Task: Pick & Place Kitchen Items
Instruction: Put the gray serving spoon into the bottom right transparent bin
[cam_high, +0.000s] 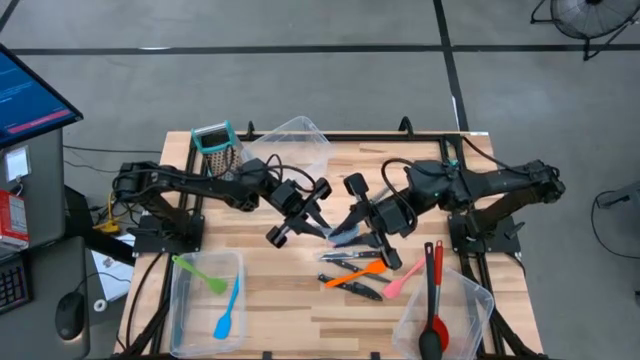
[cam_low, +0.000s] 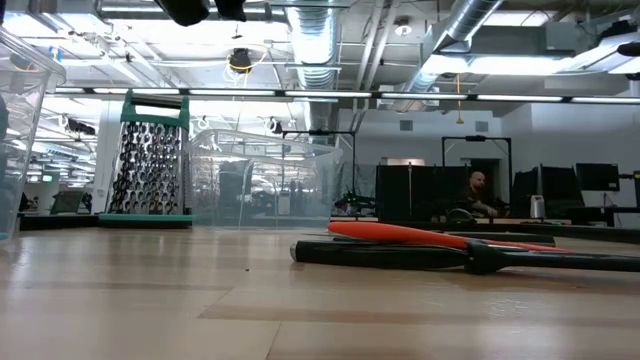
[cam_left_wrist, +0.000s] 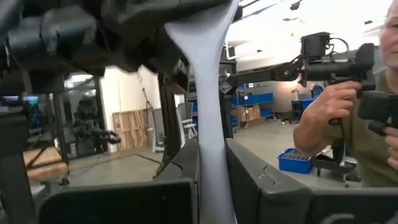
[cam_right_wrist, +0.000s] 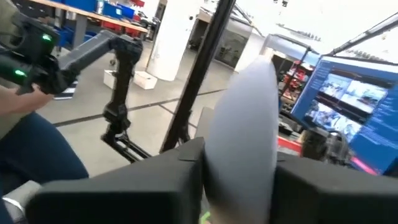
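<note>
Above the table's middle, both grippers, left (cam_high: 318, 222) and right (cam_high: 352, 228), clamp one grey spoon (cam_high: 342, 237). Four utensils sit in tubs (cam_high: 185, 300); several lie loose on the table (cam_high: 290, 310).

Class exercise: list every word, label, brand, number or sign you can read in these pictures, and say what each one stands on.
No text can be read anywhere.
Monitor: lines of text, too small to read.
Monitor in the right wrist view: text too blurred to read.
Diamond sticker on a post: marks too blurred to read.
Grater, tubs and utensils: no lettering seen.
</note>
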